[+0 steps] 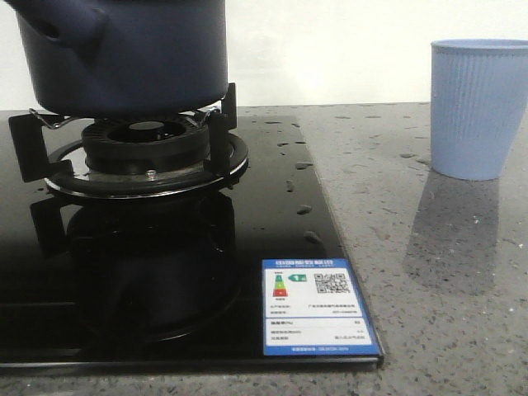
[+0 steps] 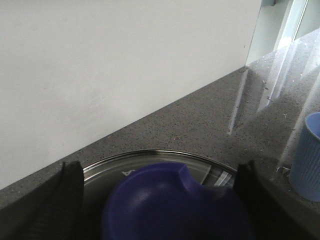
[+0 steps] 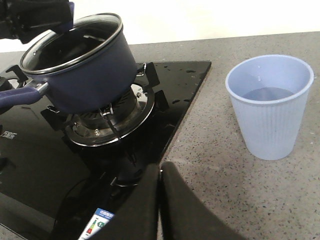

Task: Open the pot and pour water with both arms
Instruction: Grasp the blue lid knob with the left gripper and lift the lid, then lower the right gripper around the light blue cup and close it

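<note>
Here the pot (image 1: pixel 124 54) is sitting on the burner grate (image 1: pixel 136 153) of a glossy black cooktop (image 1: pixel 272 214), at the left of the front view. It is a wide, matte dark navy vessel with a long hollow side handle; the front view is cropping off its top, so nothing above the body is showing there. The right wrist view is revealing more: a glass lid (image 3: pixel 70 42) with a metal rim is lying on the pot (image 3: pixel 95 75), and the handle is pointing away from the cup. In that view the left gripper (image 3: pixel 35 17) is showing as a dark shape over the far edge of the lid. The left wrist view is looking down on the lid's blue knob (image 2: pixel 172 205) between two black fingers (image 2: pixel 70 200); whether they are pressing on it I cannot tell.

The right gripper (image 3: pixel 160 205) is hovering over the cooktop's edge, its two fingers meeting with nothing between them. A light blue ribbed cup (image 3: pixel 270 105) is standing on the grey speckled counter (image 1: pixel 429 280), well apart from the pot; only the right wrist view is showing water inside it. Droplets (image 1: pixel 293 165) are dotting the cooktop, and an energy label (image 1: pixel 318 307) is sticking near its front corner.
</note>
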`<state>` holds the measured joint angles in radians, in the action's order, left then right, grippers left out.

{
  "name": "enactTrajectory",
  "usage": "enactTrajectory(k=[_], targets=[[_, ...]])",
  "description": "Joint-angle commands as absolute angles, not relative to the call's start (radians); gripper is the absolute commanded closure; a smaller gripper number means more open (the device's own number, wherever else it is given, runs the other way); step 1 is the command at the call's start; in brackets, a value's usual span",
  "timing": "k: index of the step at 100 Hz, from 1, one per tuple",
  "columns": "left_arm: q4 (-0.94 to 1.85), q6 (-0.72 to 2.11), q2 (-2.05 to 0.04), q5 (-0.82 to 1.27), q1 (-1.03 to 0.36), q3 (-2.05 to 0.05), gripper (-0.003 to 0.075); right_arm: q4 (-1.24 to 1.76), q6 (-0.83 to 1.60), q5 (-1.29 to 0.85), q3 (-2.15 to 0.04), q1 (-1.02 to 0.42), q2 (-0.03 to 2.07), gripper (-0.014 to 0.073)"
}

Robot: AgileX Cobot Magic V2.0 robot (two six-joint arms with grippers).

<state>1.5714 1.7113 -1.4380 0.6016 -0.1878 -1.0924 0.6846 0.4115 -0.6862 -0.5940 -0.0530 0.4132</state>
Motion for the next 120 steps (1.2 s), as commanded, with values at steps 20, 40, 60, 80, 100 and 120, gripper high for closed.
enactTrajectory(k=[20,40,60,80,100,120], targets=[[1.623,1.718,-1.456,0.691,-0.182,-1.128,0.0195,0.715,0.423,-0.631,-0.628,-0.054,0.432,0.0643],[1.623,1.718,-1.456,0.692,-0.182,-1.128,0.0278,0.715,0.423,-0.623,-0.628,-0.054,0.432,0.0643],[1.645,1.718,-1.453,0.711,-0.182,-1.128,0.0487,0.715,0.423,-0.581,-0.628,-0.054,0.432,0.0643],[1.707,1.718,-1.396,0.697,-0.182,-1.128,0.0523,0.711,0.423,-0.533,-0.628,-0.054,0.432,0.0638],[1.712,1.718,-1.292,0.669,-0.182,-1.128,0.0523,0.612,0.425,-0.448,-0.628,-0.054,0.432,0.0442],[1.712,1.708,-1.166,0.652,-0.182,-1.128,0.0523,0.483,0.427,-0.367,-0.628,-0.054,0.439,0.0132]])
